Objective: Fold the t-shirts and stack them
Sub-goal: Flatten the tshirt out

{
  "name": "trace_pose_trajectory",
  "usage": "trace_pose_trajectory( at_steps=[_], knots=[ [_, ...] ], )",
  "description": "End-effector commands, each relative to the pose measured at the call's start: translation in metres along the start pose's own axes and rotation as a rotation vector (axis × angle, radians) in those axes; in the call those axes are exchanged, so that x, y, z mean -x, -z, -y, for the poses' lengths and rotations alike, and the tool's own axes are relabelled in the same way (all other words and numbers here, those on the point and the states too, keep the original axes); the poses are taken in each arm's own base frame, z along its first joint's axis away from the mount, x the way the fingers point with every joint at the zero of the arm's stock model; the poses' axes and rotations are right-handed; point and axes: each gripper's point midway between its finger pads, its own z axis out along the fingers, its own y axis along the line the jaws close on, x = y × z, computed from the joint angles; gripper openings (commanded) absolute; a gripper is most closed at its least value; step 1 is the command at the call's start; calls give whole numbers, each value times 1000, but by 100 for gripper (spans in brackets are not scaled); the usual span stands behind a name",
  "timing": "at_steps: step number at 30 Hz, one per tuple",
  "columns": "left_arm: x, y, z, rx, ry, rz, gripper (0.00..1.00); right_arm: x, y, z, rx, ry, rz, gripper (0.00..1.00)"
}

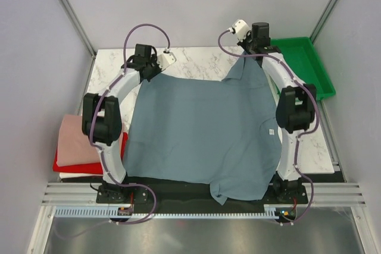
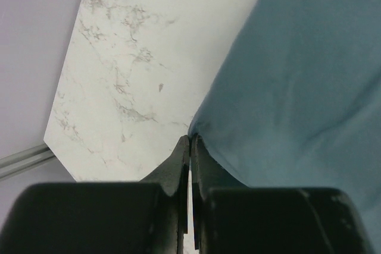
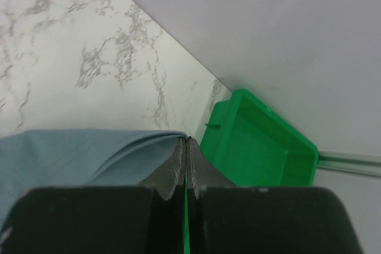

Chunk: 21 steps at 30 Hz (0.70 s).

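Observation:
A slate blue-grey t-shirt (image 1: 202,129) lies spread over the marble table, with a small white label (image 1: 271,131) near its right side. My left gripper (image 1: 146,75) is at the shirt's far left corner, jaws shut, with the cloth's edge (image 2: 297,75) meeting the fingertips (image 2: 190,139). My right gripper (image 1: 245,52) is shut on the far right corner, which it holds raised off the table. In the right wrist view the folded cloth (image 3: 71,153) runs into the closed tips (image 3: 187,140). Folded pale pink, red and white t-shirts (image 1: 77,144) are stacked at the left edge.
A green plastic tray (image 1: 300,66) sits at the table's back right corner, just beyond my right gripper, and shows as the green tray (image 3: 262,147) in the right wrist view. Bare marble (image 2: 131,69) lies beyond the shirt's far edge. Grey walls close in on three sides.

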Motion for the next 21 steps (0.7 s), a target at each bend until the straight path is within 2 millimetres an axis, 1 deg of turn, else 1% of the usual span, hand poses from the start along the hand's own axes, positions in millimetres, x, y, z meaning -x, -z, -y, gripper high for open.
trace_pose_trajectory(
  at_steps=[1, 2, 3, 4, 5, 6, 7, 9, 10, 12, 15, 19, 21],
  knots=[
    [26, -9, -57, 140, 65, 77, 2, 30, -22, 50, -166, -60, 64, 0],
    [19, -25, -53, 124, 79, 52, 2, 20, -42, 46, -172, -93, 51, 0],
    [18, -28, -56, 132, 100, 46, 2, 35, -42, 60, -213, -103, 89, 0],
    [27, -28, -67, 155, 105, 62, 2, 39, -47, 63, -227, -104, 103, 0],
    [27, -32, -68, 156, 110, 59, 2, 35, -61, 57, -226, -103, 107, 0],
    [25, -39, -68, 155, 122, 51, 2, 48, -60, 70, -255, -97, 143, 0],
    [28, -40, -75, 170, 130, 60, 2, 54, -63, 71, -261, -89, 162, 0],
    [28, -42, -82, 199, 158, 51, 2, 60, -72, 77, -296, -77, 195, 0],
    [30, -42, -91, 228, 171, 61, 2, 63, -74, 78, -309, -66, 208, 0],
    [31, -40, -100, 262, 212, 76, 2, 68, -75, 86, -351, -64, 242, 0],
    [42, -34, -116, 310, 233, 108, 2, 79, -74, 97, -405, -55, 294, 0],
    [50, -27, -133, 370, 244, 137, 2, 88, -70, 107, -443, -54, 332, 0],
    [54, -25, -136, 379, 239, 147, 2, 90, -68, 109, -451, -56, 342, 0]
  ],
)
